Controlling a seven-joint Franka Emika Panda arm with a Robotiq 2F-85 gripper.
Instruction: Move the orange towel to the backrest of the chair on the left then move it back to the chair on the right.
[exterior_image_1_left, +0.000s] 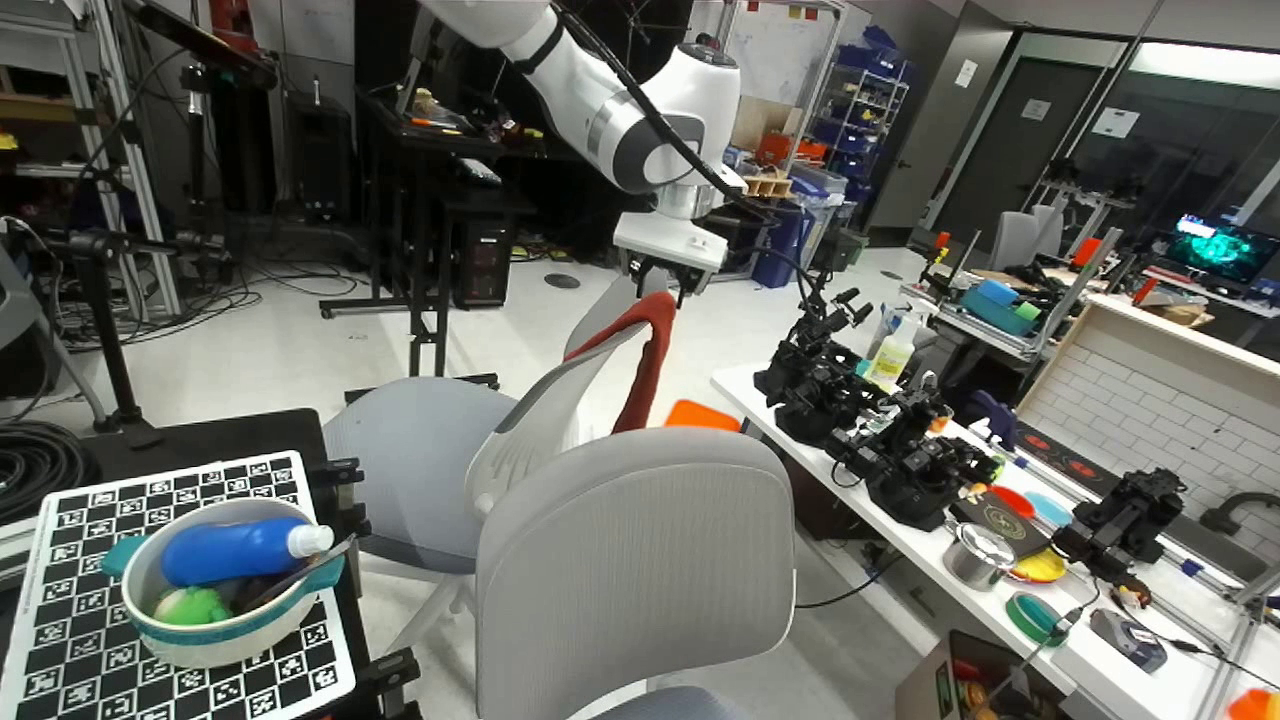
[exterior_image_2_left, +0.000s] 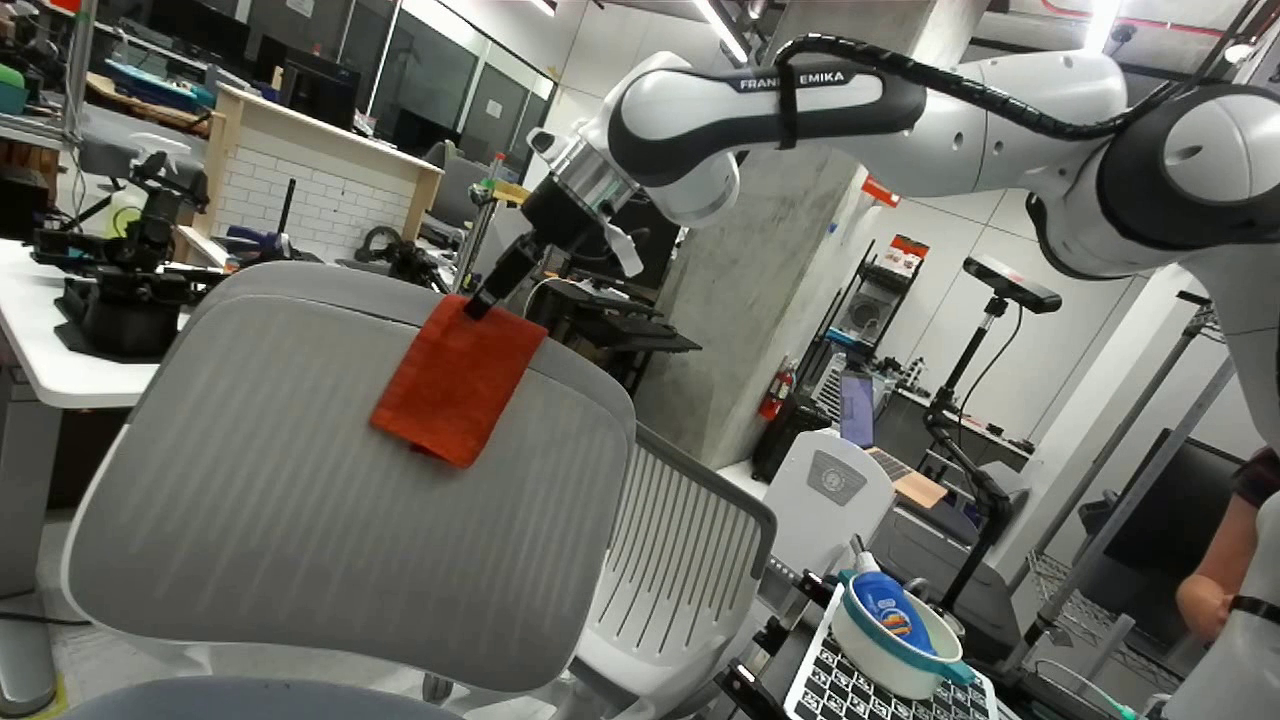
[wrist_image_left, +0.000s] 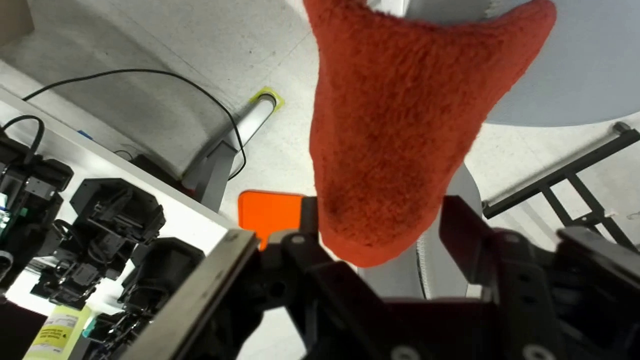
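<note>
The tool (wrist_image_left: 381, 212) was right there at the crest of the backrest (exterior_image_2_left: 330, 480), fingers (wrist_image_left: 462, 240) well spread, one at 9 o'clock and one at 3 in the wrist view, and the orange towel (wrist_image_left: 387, 125) sat bang in the gap! No clear pinch on the cloth; whether a pad brushed it was too tight to call. The towel hung over that backrest's top edge, and here was the line that mattered: in an exterior view it lay from the fingertips (exterior_image_2_left: 481, 303) toward 7 o'clock, long axis from 1 to 7, its upper end right at the tips. In the wrist view that axis ran 12 to 6, square across the closing line. One arm (exterior_image_2_left: 950, 150) in play, so no rival. The other chair (exterior_image_1_left: 640, 570), its backrest bare, stood at 6 o'clock from the tool in an exterior view. Which leg of the trip this was, I couldn't say. If a lift was on, my read was a squeeze from 9 and 3 on cloth alone; too deep risked biting the backrest too. If a release, a retreat toward 1 o'clock looked safest, sideways drift likely to drag the towel.
</note>
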